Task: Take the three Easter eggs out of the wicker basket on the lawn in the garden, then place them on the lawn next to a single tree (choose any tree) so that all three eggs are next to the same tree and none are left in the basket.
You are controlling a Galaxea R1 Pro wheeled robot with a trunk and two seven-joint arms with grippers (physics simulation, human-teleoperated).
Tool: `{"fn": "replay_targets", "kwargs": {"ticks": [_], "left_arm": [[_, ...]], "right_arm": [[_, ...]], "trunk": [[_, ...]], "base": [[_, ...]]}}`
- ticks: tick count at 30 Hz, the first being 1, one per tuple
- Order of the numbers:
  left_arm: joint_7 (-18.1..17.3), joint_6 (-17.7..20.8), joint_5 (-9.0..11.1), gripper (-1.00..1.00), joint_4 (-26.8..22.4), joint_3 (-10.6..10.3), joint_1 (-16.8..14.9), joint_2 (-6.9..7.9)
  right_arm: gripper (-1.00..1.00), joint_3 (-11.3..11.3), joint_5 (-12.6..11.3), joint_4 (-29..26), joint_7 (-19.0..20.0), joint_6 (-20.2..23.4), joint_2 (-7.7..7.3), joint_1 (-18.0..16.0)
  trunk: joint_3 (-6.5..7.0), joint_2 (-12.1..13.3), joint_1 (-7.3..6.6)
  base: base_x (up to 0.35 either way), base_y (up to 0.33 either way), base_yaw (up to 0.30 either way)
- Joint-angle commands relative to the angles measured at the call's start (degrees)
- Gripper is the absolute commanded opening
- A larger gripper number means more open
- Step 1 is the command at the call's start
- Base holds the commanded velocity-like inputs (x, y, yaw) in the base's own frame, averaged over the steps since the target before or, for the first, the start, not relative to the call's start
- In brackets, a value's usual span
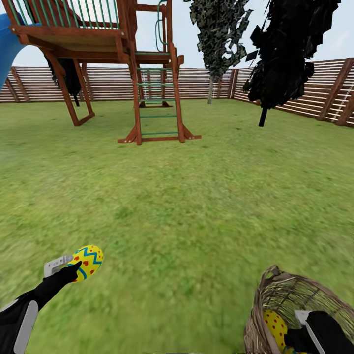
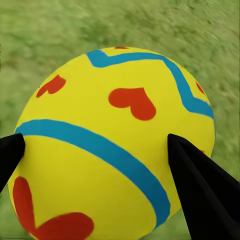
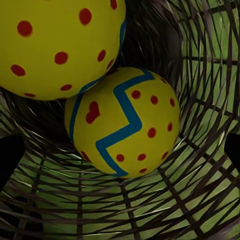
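Head view, left arm: the left gripper [image 1: 73,268] holds one Easter egg [image 1: 87,262] above the lawn [image 1: 196,206], low at the robot's left side.
Head view, right arm: the right gripper [image 1: 302,339] reaches down inside the wicker basket [image 1: 268,295], which stands on the grass at the robot's right; a second egg [image 1: 275,327] shows yellow inside it.
Head view, background: a wooden play tower [image 1: 147,73] with a ladder stands ahead, before a brown slat fence [image 1: 305,88] and dark-leaved trees [image 1: 290,49].
Left wrist view: black fingertips [image 2: 200,190] press both sides of the held egg [image 2: 115,145], clamped on it, with grass behind.
Right wrist view: two eggs lie touching in the basket [image 3: 200,75], a dotted one [image 3: 55,45] and a zigzag-striped one [image 3: 125,122]; the black fingertips [image 3: 10,160] stand spread wide, touching neither egg.
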Motion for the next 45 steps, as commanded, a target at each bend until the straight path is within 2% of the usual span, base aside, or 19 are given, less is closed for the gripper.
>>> {"fn": "replay_targets", "kwargs": {"ticks": [1, 29, 37, 45], "left_arm": [[-0.14, 0.53, 0.52, -1.0, -0.04, 0.1, -0.04, -0.02], [-0.23, 0.44, 0.52, -1.0, -0.13, 0.1, -0.04, -0.05], [-0.31, 0.37, 0.52, -1.0, -0.13, 0.1, -0.04, -0.05], [-0.22, 0.35, 0.44, -1.0, -0.13, 0.1, -0.04, -1.0]], "right_arm": [[1.0, -0.04, 0.39, -0.04, 0.43, 0.22, 0.05, -0.02], [1.0, 0.03, 0.39, 0.17, 0.46, 0.21, 0.2, -0.02], [1.0, 0.11, 0.39, 0.17, 0.35, 0.21, 0.36, -0.02], [1.0, 0.11, 0.4, 0.17, 0.37, 0.21, 0.36, -0.02]], "trunk": [[-0.28, -0.04, 0.01], [-6.48, -0.41, 0.73], [-6.48, -0.41, 0.73], [-6.48, -0.41, 0.73]], "base": [[0.0, 0.0, 0.0], [0.0, 0.0, 0.0], [0.012, -0.029, 0.0], [0.073, -0.086, 0.0]]}}
